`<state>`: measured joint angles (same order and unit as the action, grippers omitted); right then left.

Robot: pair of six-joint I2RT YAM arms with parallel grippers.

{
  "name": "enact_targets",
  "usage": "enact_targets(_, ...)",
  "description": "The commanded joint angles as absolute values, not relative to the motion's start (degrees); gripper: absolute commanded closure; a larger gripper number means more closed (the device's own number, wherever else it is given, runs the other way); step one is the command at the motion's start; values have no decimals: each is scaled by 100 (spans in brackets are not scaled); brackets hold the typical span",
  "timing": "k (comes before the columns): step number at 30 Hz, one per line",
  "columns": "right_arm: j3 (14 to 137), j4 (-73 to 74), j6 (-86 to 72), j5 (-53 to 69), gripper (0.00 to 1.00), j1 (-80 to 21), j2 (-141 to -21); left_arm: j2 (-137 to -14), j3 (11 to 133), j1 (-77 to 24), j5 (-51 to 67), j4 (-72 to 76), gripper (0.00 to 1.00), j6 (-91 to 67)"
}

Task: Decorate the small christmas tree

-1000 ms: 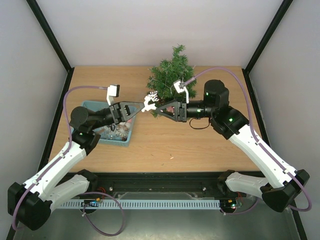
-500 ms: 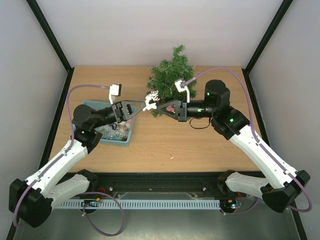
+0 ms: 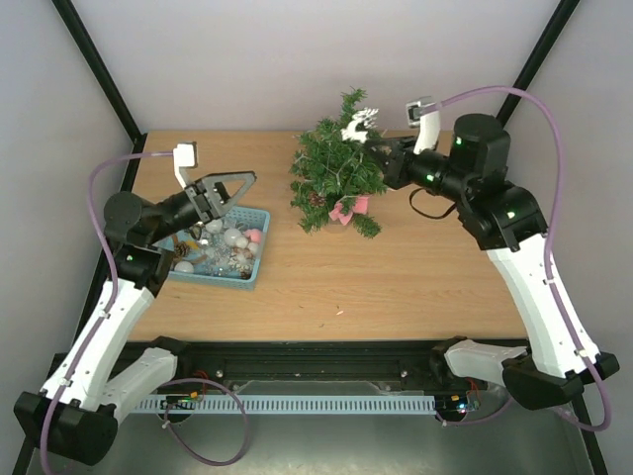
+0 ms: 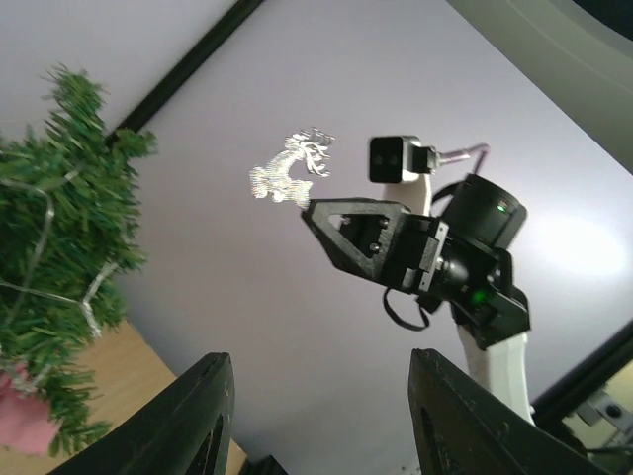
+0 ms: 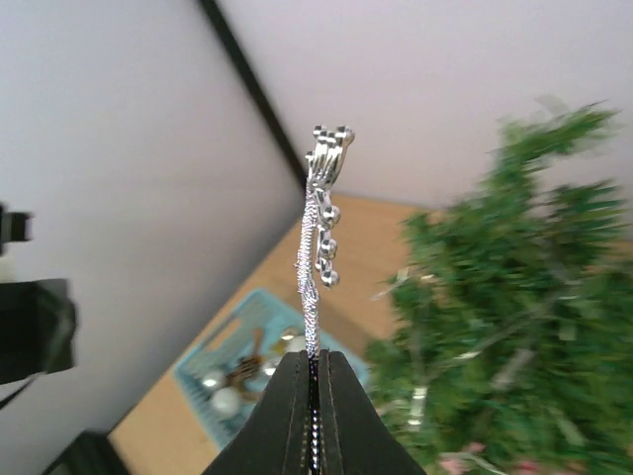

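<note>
The small christmas tree [image 3: 336,168] stands at the back middle of the table, dark green with a pink base; it also shows in the left wrist view [image 4: 54,247] and in the right wrist view [image 5: 504,327]. My right gripper [image 3: 380,141] is shut on a silver glitter reindeer ornament [image 3: 360,124] and holds it high over the tree's top right; the ornament stands edge-on above the jaws in the right wrist view [image 5: 318,237] and shows in the left wrist view [image 4: 292,168]. My left gripper [image 3: 237,182] is open and empty, raised above the teal basket [image 3: 244,275].
The teal basket holds several silver and pink baubles and pine cones at the left of the table [image 5: 237,366]. Black frame posts rise at the back corners. A small crumb [image 3: 339,313] lies on the wood near the front.
My left gripper let go of the reindeer and drew back left over the basket. My right gripper carried the reindeer up and back, from beside the tree to above its top.
</note>
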<state>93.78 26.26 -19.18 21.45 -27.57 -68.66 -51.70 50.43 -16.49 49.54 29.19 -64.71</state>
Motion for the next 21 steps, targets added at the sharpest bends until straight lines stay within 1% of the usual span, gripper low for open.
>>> enact_targets(1, 9893, 3536, -1275, 511, 99, -2619, -6928, -5197, 5190, -1285, 5270, 2589, 50, -6473)
enact_targets(5, 10207, 3804, -1016, -196, 99, -2570, -7133, -5291, 5117, -1221, 5300, 2488, 50, -6414)
enact_targets(10, 10272, 3725, -605, -90, 99, -2360, -7421, -5368, 4986, -1217, 5401, 2530, 51, -6394)
enact_targets(14, 10693, 3880, -487, 487, 99, -1933, -7843, -5391, 4871, -1221, 5511, 2512, 52, -6365)
enact_targets(18, 10472, 3518, -596, 1569, 99, -1415, -7857, -5390, 4745, -1222, 5427, 1983, 53, -5987)
enact_targets(21, 10269, 3349, -651, 2048, 99, -1280, -7919, -5433, 4682, -1218, 5342, 1556, 54, -5654)
